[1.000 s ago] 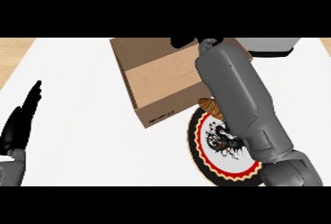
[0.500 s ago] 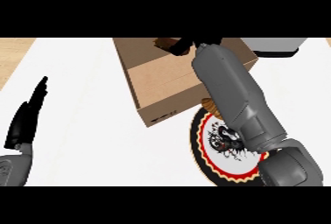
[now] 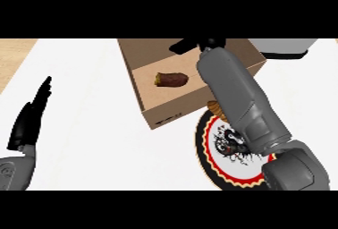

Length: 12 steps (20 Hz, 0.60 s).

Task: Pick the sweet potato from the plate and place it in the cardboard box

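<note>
The brown sweet potato (image 3: 170, 79) lies inside the open cardboard box (image 3: 173, 112) at the back of the counter, touching no hand. My right forearm reaches over the box's right side. My right hand (image 3: 191, 45) is at the box's far rim, up and to the right of the sweet potato, open and holding nothing. The round plate (image 3: 213, 166), with a red and black rim and a dark pattern, sits in front of the box on the right, partly hidden by my forearm. My left hand (image 3: 29, 120) rests open at the left edge, fingers up.
A small orange-brown item (image 3: 214, 107) shows at the plate's far edge, between the box and my forearm. A grey object (image 3: 285, 47) stands behind the box at the back right. A wooden strip (image 3: 14, 51) borders the white counter at the far left.
The sweet potato, hidden by my right hand before, now lies in the box. My right hand has drawn back to the far rim. My left hand has shifted slightly.
</note>
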Tool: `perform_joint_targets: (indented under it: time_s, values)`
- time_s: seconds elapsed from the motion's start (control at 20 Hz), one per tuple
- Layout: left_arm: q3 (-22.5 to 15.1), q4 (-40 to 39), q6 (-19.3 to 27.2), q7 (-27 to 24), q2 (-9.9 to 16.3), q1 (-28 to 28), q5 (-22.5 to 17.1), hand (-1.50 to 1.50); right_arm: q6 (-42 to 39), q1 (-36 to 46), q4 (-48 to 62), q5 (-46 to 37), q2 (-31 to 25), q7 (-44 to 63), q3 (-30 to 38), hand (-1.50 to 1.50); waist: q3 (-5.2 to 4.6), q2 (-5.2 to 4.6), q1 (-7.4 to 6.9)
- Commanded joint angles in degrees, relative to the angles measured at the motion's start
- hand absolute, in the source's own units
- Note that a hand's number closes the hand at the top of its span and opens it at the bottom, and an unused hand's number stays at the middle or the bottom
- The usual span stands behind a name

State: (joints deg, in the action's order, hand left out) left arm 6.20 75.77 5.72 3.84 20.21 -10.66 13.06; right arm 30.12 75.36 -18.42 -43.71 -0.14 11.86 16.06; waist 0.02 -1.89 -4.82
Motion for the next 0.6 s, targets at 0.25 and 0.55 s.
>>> perform_joint_targets:
  time_s: [0.25, 0.55]
  values:
    - [1.5, -0.1, -0.5, 0.5, 0.4, 0.2, -0.8, 0.00, 8.8, -2.2, -3.7, 9.2, -0.7, -13.4, 8.1, -1.50, 0.03, 0.62, 1.76]
    - [1.6, 1.8, 0.6, 1.6, -0.1, 3.0, 0.2, 0.00, -1.4, -4.1, -7.7, 15.6, -7.0, -18.2, 11.2, -1.50, 0.03, 1.58, 3.73]
